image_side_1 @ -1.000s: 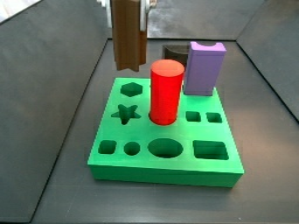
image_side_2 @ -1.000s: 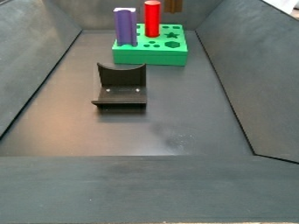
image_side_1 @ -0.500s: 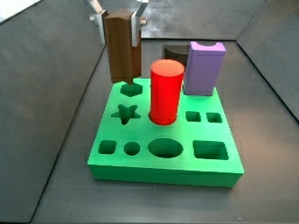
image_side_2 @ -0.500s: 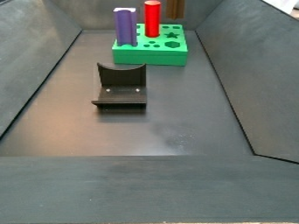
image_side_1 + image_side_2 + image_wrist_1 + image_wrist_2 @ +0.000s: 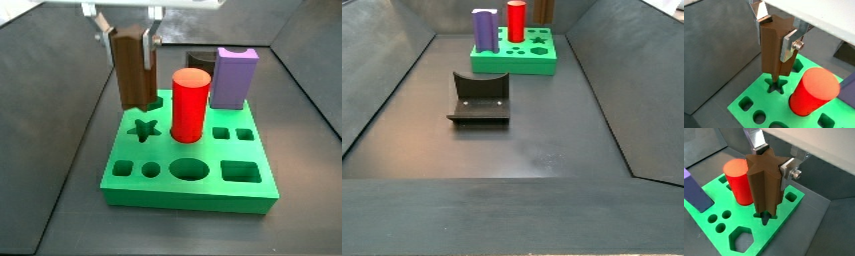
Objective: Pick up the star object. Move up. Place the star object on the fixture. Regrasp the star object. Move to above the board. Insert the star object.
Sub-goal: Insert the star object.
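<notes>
- Hand [image 5: 130,38]: positioned above the board, near its far-left part in a side view; its two silver plate fingers [image 5: 789,44] are closed against opposite faces of the star object, gripping it at its upper end.
- Star object [image 5: 131,70]: a dark brown ridged peg, held upright. In a side view its lower end hangs just above the board's top face, at about 11 o'clock from the star-shaped hole [image 5: 144,129]. In both wrist views the peg's tip lies close over that hole [image 5: 775,86]; whether it has entered cannot be told.
- Board [image 5: 201,187]: a thick green slab lying on the dark floor, with star, hexagon, round and square cut-outs. In the far side view it appears small at the back of the enclosure [image 5: 529,62].
- Red cylinder [image 5: 190,104]: stands upright in the board, just beside the star object at its 3 o'clock in a side view; the two are apart. It is also seen in both wrist views [image 5: 737,180].
- Purple block [image 5: 234,77]: notched on top, upright at the board's far-right corner, at 1 o'clock from the red cylinder.
- Fixture [image 5: 480,101]: a dark L-shaped bracket on a base plate, standing on the floor [image 5: 529,140] well apart from the board, at about 7 o'clock from it in a side view; nothing rests on it.
</notes>
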### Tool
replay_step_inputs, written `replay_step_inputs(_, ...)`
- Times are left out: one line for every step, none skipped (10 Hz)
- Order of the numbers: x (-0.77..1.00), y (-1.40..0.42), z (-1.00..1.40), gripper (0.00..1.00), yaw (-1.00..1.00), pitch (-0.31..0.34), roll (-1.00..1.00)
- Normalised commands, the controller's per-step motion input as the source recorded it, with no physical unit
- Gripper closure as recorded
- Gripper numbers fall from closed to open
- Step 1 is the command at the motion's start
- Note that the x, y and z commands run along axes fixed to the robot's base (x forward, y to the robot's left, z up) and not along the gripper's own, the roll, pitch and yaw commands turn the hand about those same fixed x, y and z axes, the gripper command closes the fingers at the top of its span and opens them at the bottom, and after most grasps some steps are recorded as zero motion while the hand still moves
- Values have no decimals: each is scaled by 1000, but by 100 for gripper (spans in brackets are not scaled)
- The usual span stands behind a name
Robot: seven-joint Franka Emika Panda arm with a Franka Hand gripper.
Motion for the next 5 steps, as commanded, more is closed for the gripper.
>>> replay_step_inputs(0,-69,-43,100,0,-6,0)
replay_step_inputs(357,0,-189,100,151,9,86)
replay_step_inputs(254,0,-303,100,171,0,143)
replay_step_inputs(80,0,-214,100,97,0,110)
replay_step_inputs(34,0,-209,100,60,0,110)
